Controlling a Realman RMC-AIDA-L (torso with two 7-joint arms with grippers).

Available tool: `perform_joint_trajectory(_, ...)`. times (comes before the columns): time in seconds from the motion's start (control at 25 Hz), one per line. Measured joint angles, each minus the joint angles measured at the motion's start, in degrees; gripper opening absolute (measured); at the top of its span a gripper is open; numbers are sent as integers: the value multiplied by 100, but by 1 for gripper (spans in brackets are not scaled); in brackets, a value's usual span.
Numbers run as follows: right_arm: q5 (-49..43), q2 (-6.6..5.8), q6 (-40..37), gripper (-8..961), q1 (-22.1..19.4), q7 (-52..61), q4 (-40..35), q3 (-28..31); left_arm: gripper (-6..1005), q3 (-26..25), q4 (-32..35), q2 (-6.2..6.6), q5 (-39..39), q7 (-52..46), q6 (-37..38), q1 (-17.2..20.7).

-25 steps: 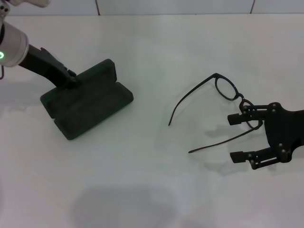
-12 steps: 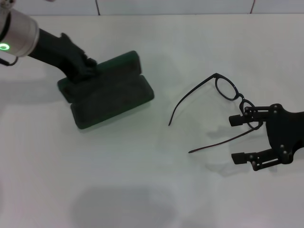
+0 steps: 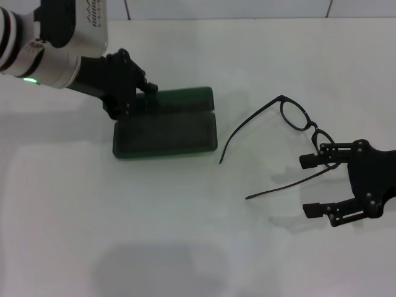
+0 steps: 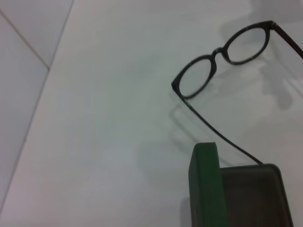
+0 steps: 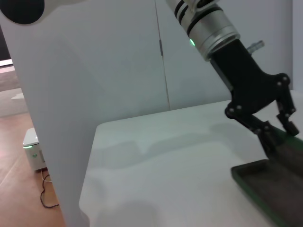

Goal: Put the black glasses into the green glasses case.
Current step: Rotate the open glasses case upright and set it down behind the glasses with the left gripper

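Note:
The green glasses case is held open above the white table, left of centre, with its lid standing up at the far side. My left gripper is shut on the case's left end at the lid. The black glasses lie unfolded right of the case, temple arms pointing toward the case. My right gripper is open at the glasses' right end, and one temple arm runs between its fingers. The left wrist view shows the glasses beyond the case. The right wrist view shows the left gripper on the case.
The white table reaches a tiled wall at the back. A wide shadow lies on the table near the front. In the right wrist view a white wall panel and a floor with a small white device lie beyond the table's edge.
My left gripper has carried the case to the right and turned it, so its long side now runs across the table close to the glasses. My right gripper has hardly moved.

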Motion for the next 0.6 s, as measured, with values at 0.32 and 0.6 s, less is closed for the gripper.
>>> perform_joint_trajectory(0.32, 0, 0, 0, 854, -1, 0, 6, -18, 198, 253, -127, -6, 21, -23, -385, 32)
perform_joint_trajectory(0.6, -4, 9, 0, 855, 0, 0, 14, -18, 195, 477, -251, -11, 36, -36, -751, 84)
